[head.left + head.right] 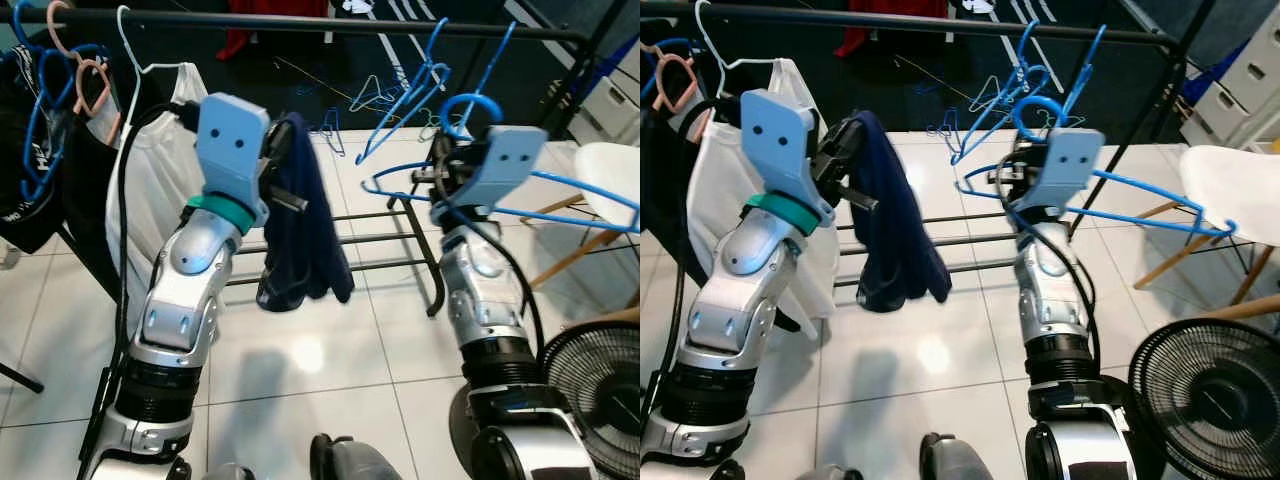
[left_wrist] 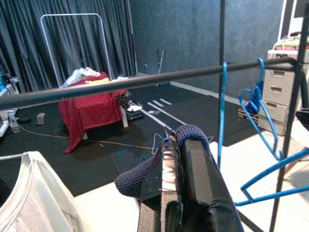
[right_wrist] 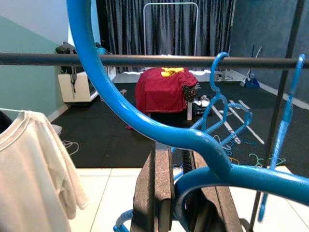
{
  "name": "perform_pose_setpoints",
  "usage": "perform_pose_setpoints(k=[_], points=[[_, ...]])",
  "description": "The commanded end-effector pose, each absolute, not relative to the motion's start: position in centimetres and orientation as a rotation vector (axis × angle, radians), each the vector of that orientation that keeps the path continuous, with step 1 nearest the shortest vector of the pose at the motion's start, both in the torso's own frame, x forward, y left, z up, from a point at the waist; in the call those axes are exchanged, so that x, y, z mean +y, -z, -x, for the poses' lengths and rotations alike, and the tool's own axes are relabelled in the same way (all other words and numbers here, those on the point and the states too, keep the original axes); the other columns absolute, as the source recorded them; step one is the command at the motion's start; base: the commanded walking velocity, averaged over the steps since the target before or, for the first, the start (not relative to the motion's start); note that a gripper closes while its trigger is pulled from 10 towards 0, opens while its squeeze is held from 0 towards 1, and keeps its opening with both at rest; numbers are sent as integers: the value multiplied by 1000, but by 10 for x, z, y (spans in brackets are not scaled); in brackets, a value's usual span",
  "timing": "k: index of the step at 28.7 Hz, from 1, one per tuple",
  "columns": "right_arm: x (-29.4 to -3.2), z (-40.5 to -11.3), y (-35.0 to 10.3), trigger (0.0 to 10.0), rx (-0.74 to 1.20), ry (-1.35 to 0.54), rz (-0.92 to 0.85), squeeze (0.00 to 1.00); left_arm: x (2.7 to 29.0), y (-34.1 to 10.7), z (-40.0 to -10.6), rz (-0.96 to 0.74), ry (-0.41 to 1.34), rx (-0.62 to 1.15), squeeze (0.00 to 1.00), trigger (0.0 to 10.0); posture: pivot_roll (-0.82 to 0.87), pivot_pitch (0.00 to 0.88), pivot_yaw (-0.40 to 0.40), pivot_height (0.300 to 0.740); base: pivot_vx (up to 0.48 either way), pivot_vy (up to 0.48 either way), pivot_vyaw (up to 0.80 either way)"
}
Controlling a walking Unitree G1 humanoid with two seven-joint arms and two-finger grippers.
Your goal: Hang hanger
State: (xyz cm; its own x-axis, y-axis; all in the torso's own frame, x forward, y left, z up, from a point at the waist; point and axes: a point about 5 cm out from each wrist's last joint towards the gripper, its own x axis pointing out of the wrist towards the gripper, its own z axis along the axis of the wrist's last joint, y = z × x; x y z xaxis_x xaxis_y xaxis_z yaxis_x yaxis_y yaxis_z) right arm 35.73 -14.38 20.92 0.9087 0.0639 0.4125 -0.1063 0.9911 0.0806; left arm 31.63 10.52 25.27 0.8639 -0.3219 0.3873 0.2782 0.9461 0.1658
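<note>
I've got both silver arms raised, elbows bent, wrists up near chest height. My left gripper [image 1: 285, 190] is clamped tight, fingers [image 2: 203, 193] pressed together. My right gripper [image 1: 440, 175] is likewise closed.

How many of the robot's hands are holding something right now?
2. The left hand grips a dark blue garment; the right hand grips a blue hanger.

Glossy plastic hanger [image 1: 560, 190], seemingly knitted navy cloth [image 1: 300, 215]
</note>
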Motion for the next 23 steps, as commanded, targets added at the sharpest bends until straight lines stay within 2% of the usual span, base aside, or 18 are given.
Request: perform_pose_setpoints(k=[1, 11, 14, 16, 19, 23], points=[[-148, -357, -208, 10000, -419, -73, -103, 0, 102, -254, -315, -108, 321, -438, 0, 10000, 79, 75, -14, 740, 480, 0, 0], [-142, -355, -211, 10000, -430, -124, -112, 0, 101, -253, -315, -121, 323, -439, 0, 10000, 80, 75, -14, 740, 435, 0, 0], [-122, -349, -219, 10000, -453, -293, -138, 0, 100, -251, -314, -127, 342, -431, 0, 10000, 78, 74, -12, 740, 0, 0, 0], [-122, -349, -219, 10000, -453, -293, -138, 0, 100, -251, -314, -127, 342, -431, 0, 10000, 78, 74, -12, 740, 0, 0, 0], [-107, -342, -225, 10000, -467, -398, -159, 0, 97, -248, -309, -136, 406, -434, 0, 10000, 79, 75, -15, 740, 0, 0, 0], [-104, -340, -223, 10000, -455, -412, -178, 0, 96, -247, -307, -139, 425, -436, 0, 10000, 79, 75, -15, 740, 0, 0, 0]])
